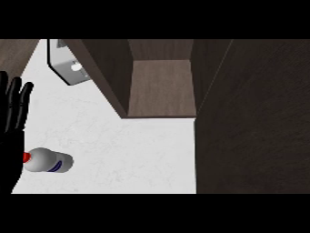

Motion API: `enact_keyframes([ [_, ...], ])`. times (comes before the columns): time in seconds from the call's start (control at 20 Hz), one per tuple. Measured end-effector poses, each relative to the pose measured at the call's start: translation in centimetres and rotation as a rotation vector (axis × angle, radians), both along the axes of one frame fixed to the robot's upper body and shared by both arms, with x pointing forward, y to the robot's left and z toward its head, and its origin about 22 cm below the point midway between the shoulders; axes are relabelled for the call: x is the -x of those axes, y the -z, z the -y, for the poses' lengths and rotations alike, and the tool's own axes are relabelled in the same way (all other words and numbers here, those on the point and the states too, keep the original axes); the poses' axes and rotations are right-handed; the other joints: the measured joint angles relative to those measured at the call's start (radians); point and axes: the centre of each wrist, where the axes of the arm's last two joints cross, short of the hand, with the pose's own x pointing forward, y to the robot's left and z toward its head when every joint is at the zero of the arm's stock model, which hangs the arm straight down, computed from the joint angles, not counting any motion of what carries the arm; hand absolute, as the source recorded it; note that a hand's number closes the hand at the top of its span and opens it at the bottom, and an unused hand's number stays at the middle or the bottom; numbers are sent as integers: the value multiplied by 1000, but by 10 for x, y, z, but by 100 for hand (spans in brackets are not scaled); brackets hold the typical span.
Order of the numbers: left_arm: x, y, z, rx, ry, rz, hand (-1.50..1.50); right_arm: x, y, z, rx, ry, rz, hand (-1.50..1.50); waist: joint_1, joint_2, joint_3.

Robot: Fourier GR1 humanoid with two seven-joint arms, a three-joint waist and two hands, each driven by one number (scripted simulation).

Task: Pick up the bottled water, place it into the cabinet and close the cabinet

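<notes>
— From the head view, what do you see on the counter?

— A white top, and the bottle standing upright near the counter's left edge, toward the near side. White body, red cap, a blue band at the end away from the cap. The cap points up, near the hand.

— Which hand?

— The left hand, at the view's left edge. It is black, held up flat, fingers straight and a little spread, tips pointing to the far side. It holds nothing. The bottle's cap sits right at the palm's edge; whether they touch I cannot tell.

— And the right hand?

— It does not show.

— The cabinet?

— The cabinet stands open at the counter's far side, brown inside, with a bare shelf in it. Its door is swung out, a big dark wood panel that covers the whole right part of the view. The bottle lies well apart from the cabinet, outside it.

— Anything else?

— A small grey thing at the far left corner, just left of the cabinet's side wall. What it is I cannot make out.
</notes>
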Motion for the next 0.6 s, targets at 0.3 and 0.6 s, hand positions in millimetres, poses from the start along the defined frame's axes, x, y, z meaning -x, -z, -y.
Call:
enact_keyframes([
  [0.3,38,-11,-17,-31,110,-22,-150,23,7,1,-8,14,-25,-150,6,-13,-20],
  [0.6,73,-2,-12,116,269,-247,-150,48,7,-4,-110,-160,-150,-150,10,-19,-25],
])
